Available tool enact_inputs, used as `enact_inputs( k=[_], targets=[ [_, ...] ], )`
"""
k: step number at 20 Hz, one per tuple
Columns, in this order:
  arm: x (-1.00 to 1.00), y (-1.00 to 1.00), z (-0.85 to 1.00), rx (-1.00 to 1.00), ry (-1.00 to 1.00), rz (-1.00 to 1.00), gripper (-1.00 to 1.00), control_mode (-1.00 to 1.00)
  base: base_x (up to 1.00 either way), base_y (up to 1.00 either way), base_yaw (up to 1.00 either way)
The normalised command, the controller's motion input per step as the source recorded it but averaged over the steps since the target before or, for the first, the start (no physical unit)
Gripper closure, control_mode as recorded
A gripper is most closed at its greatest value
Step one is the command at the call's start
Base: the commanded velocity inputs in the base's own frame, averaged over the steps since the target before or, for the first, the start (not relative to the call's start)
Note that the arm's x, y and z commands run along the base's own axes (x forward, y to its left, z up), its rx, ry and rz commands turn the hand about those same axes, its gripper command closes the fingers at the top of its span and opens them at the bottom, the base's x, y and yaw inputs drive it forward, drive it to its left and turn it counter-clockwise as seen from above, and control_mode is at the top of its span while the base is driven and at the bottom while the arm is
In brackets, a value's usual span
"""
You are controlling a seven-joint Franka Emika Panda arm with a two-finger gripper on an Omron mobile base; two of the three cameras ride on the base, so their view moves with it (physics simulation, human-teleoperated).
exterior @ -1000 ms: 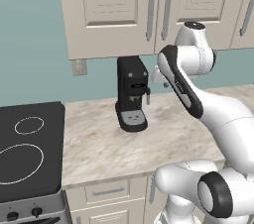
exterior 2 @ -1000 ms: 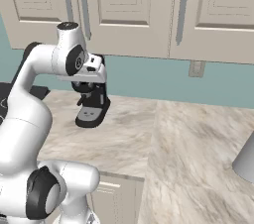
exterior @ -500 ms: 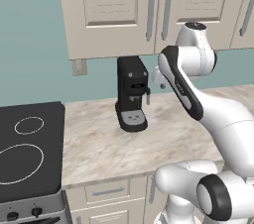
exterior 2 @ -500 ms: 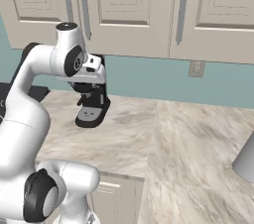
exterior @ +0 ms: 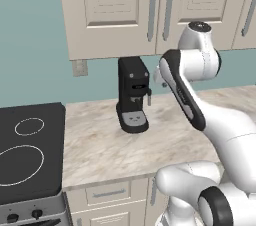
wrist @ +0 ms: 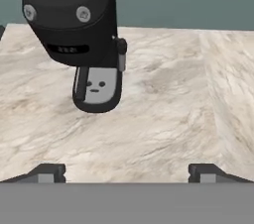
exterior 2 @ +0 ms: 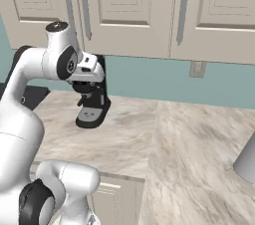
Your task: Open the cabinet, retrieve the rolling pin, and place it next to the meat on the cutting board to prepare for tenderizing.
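Observation:
The cream cabinet (exterior: 120, 10) hangs on the wall above the counter, and its doors (exterior 2: 127, 5) with grey bar handles (exterior: 151, 9) are shut. My arm is bent in front of it, with the hand (exterior 2: 90, 69) held below the doors and pointing down at the counter. In the hand view my gripper (wrist: 126, 173) is open: its two fingertips (wrist: 49, 172) stand far apart with nothing between them. The rolling pin, the meat and the cutting board are out of view.
A black coffee machine (exterior: 132, 95) stands on the marble counter (exterior: 100, 145) right under my hand, close ahead in the hand view (wrist: 74, 20). A black cooktop (exterior: 25, 155) lies to the left. A grey object (exterior 2: 246, 162) stands at the far right. A wall outlet (exterior 2: 197, 68) sits under the cabinets.
The arm has barely moved in front of the coffee machine. The jaws have spread wider apart over the last second.

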Motion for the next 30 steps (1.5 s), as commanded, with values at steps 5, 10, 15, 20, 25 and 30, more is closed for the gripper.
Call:
enact_inputs(
  k=[5, 10, 15, 20, 25, 30],
  targets=[
    [-0.54, -0.10, 0.17, 0.00, -0.39, -0.11, -1.00, -1.00, 0.00, 0.00, 0.00],
    [-0.54, -0.06, 0.27, 0.00, -0.39, -0.08, -1.00, -1.00, 0.00, 0.00, 0.00],
    [-0.43, -0.08, 0.43, -0.02, -0.40, -0.08, -1.00, -1.00, 0.00, 0.00, 0.00],
    [-0.17, -0.02, 0.54, -0.02, -0.34, -0.07, -1.00, -1.00, 0.00, 0.00, 0.00],
    [-0.02, -0.01, 0.59, -0.02, -0.29, -0.02, -1.00, -1.00, 0.00, 0.00, 0.00],
    [0.09, 0.00, 0.60, -0.01, -0.18, 0.00, -1.00, -1.00, 0.00, 0.00, 0.00]
  ],
)
